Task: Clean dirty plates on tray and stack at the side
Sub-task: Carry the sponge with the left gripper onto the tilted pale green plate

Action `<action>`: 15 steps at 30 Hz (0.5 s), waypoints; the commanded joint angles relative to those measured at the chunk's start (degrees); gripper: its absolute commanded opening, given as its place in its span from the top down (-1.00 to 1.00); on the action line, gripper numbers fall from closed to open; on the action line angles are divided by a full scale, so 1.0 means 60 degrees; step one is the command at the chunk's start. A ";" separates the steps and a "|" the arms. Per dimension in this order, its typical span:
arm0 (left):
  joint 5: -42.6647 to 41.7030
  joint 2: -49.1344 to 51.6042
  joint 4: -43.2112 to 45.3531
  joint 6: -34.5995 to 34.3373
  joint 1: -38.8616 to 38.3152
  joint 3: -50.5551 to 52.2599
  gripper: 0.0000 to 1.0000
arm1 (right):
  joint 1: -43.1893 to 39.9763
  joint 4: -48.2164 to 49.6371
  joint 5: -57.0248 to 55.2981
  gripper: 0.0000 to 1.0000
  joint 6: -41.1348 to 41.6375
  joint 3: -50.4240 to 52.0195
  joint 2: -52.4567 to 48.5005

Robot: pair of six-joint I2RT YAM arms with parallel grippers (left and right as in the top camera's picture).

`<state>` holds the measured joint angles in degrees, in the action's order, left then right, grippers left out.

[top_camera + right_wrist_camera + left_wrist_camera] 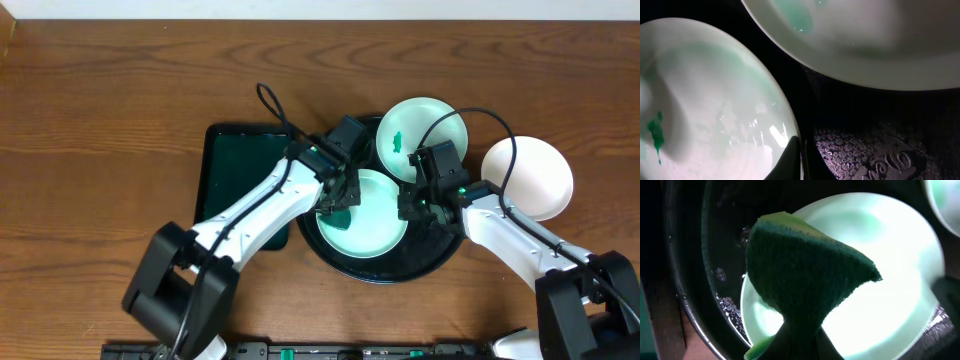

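Note:
A pale green plate [368,215] lies in the round black tray [392,272]. Over its left part my left gripper [338,207] is shut on a dark green sponge [805,275], which hangs just above the plate [895,280]. My right gripper [412,205] is shut on this plate's right rim; its fingertips [792,159] pinch the edge of the plate [715,110]. A second plate [422,138] with a green smear rests at the tray's back rim and also shows in the right wrist view [880,45]. A third, white plate [530,178] sits on the table right of the tray.
A rectangular dark green tray [235,170] lies on the table left of the black tray, partly under my left arm. The black tray's floor [875,145] is wet with droplets. Brown wooden tabletop [100,120] surrounds everything.

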<state>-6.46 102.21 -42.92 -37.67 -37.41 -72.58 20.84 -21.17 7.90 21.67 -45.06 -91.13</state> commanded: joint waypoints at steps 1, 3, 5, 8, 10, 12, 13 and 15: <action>0.0189 0.0200 0.0040 -0.0408 -0.0011 0.0015 0.85 | 0.0098 0.0025 -0.0058 0.97 -0.0015 -0.0026 -0.0117; 0.0193 0.0240 0.0040 -0.0423 -0.0011 0.0015 0.86 | 0.0098 0.0025 -0.0058 0.86 -0.0015 -0.0026 -0.0131; 0.0193 0.0244 0.0040 -0.0426 -0.0011 0.0015 0.86 | 0.0098 0.0033 -0.0062 0.71 -0.0015 -0.0022 -0.0146; 0.0211 0.0244 0.0036 -0.0503 -0.0011 0.0022 0.86 | 0.0098 0.0076 -0.0058 0.63 -0.0080 -0.0022 -0.0182; 0.0361 0.0244 0.0036 -0.0601 -0.0011 0.0044 0.85 | 0.0106 0.0149 -0.0058 0.63 -0.0124 -0.0022 -0.0302; 0.0412 0.0244 0.0040 -0.0601 -0.0015 0.0055 0.86 | 0.0106 0.0178 -0.0055 0.67 -0.0124 -0.0022 -0.0382; 0.0412 0.0244 0.0036 -0.0601 -0.0015 0.0058 0.86 | 0.0106 0.0186 -0.0047 0.70 -0.0120 -0.0022 -0.0404; 0.0412 0.0244 0.0036 -0.0601 -0.0015 0.0069 0.86 | 0.0106 0.0204 -0.0055 0.85 -0.0124 -0.0022 -0.0423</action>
<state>-5.56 103.31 -42.81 -40.51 -37.41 -72.58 20.84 -20.23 7.90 21.54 -45.06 -92.92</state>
